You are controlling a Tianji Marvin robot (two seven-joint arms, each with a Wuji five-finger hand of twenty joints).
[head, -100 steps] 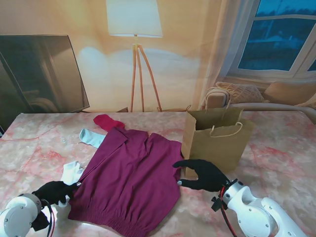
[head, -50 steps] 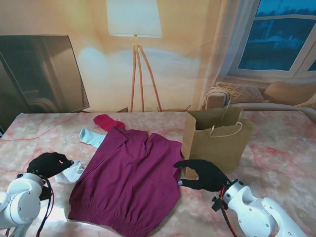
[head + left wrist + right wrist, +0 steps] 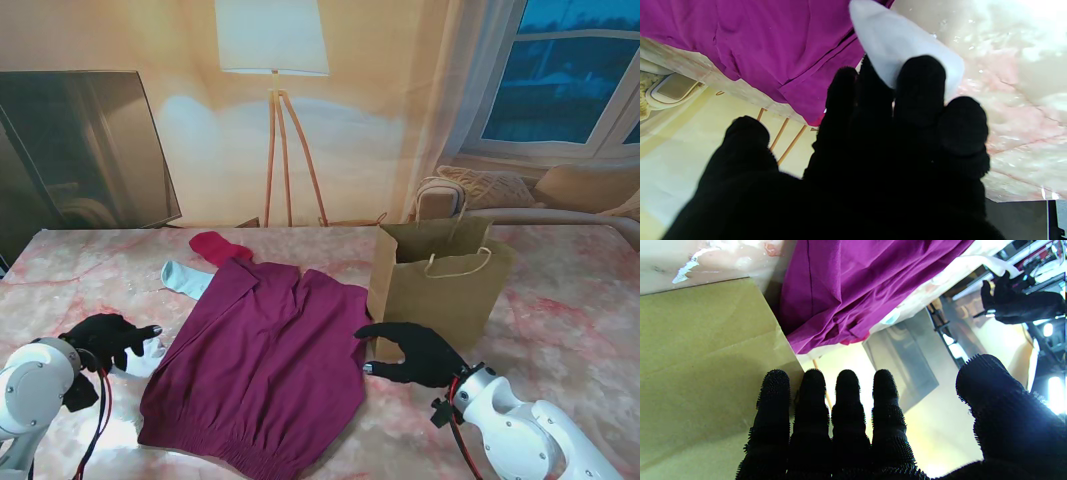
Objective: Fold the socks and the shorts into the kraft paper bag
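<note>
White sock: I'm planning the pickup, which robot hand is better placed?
Left. The left robot hand is already over the white sock; the right robot hand sits by the kraft paper bag.

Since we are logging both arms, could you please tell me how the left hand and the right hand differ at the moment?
The left hand sits on the white sock beside the shorts, while the right hand touches no garment. The left hand's fingers curl over the sock; the right hand's fingers are spread apart, in front of the paper bag. Both wear black gloves.
</note>
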